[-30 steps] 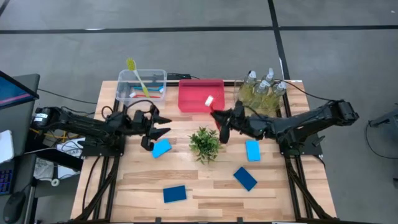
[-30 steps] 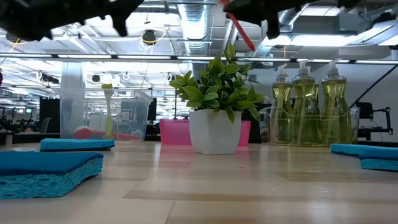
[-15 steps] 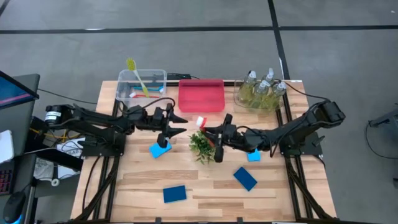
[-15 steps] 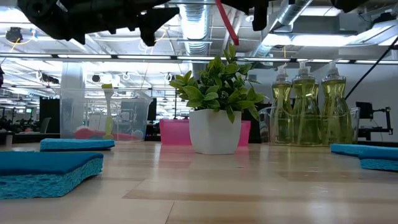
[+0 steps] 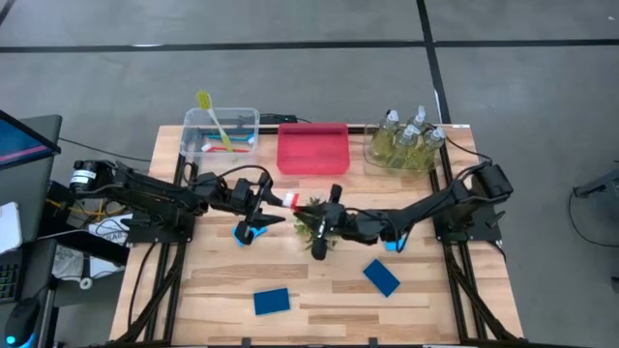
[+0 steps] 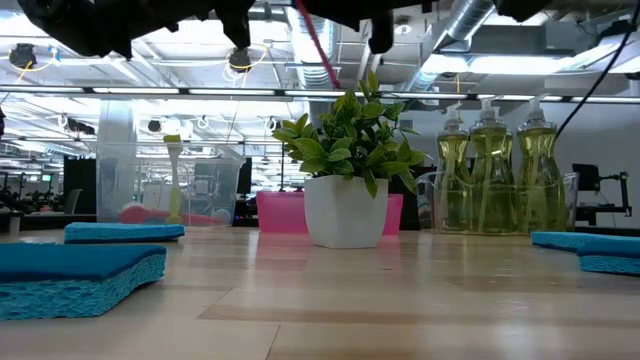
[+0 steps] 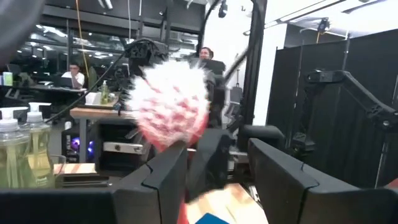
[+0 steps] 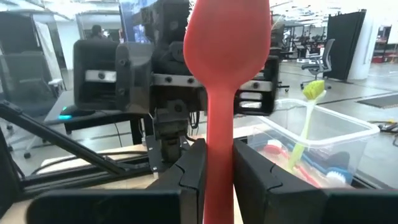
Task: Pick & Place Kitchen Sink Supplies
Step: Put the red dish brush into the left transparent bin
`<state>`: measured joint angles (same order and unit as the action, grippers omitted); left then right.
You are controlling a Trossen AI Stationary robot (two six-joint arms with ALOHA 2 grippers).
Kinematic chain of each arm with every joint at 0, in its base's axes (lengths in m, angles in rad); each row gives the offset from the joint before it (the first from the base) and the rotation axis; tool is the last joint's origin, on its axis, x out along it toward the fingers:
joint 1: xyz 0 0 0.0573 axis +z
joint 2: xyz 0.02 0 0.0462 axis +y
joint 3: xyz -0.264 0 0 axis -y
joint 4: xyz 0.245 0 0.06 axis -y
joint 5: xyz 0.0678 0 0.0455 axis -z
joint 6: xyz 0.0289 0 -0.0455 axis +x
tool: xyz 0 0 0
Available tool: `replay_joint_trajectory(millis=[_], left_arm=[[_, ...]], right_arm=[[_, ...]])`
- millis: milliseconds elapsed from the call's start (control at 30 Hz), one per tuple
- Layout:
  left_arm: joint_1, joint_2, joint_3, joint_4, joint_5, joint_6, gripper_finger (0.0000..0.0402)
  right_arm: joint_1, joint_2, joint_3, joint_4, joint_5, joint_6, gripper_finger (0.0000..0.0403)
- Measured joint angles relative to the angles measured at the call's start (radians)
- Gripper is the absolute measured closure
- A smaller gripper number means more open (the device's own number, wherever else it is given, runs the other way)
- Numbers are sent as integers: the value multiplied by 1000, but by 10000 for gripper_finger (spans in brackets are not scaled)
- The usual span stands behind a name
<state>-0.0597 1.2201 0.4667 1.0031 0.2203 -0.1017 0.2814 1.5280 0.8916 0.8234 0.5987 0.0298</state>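
A red brush point(image 8: 225, 81) stands pinched by its handle between the fingers of the right tool point(image 5: 322, 221), held in the air above the middle of the surface point(image 5: 319, 290), its white-bristled head point(image 5: 291, 201) pointing toward the left tool point(image 5: 267, 212). The left tool's fingers are spread, and the brush head sits just ahead of the gap between them; whether they touch it cannot be told. Directly under the right tool stands a small leafy plant point(image 6: 348, 150) in a white pot.

A blue sponge point(image 5: 249, 233) lies below the left tool, another point(image 5: 392, 242) is partly hidden under the right arm, and two more point(image 5: 272, 302) point(image 5: 381, 276) lie nearer the front edge. At the back left a clear bin point(image 5: 221, 130) holds a yellow brush point(image 5: 212, 113) leaning over its rim, along with red and blue brushes lying inside. A pink bin point(image 5: 312, 148) sits at the back centre, and four pump bottles point(image 6: 491, 170) of yellow-green liquid stand together in a clear container at the back right.
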Motion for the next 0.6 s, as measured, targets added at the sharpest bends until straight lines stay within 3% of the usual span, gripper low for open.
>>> replay_joint_trajectory(millis=[600], left_arm=[[-7,37,6,-17,34,-7,229]], right_arm=[[32,49,60,-8,15,-58,351]])
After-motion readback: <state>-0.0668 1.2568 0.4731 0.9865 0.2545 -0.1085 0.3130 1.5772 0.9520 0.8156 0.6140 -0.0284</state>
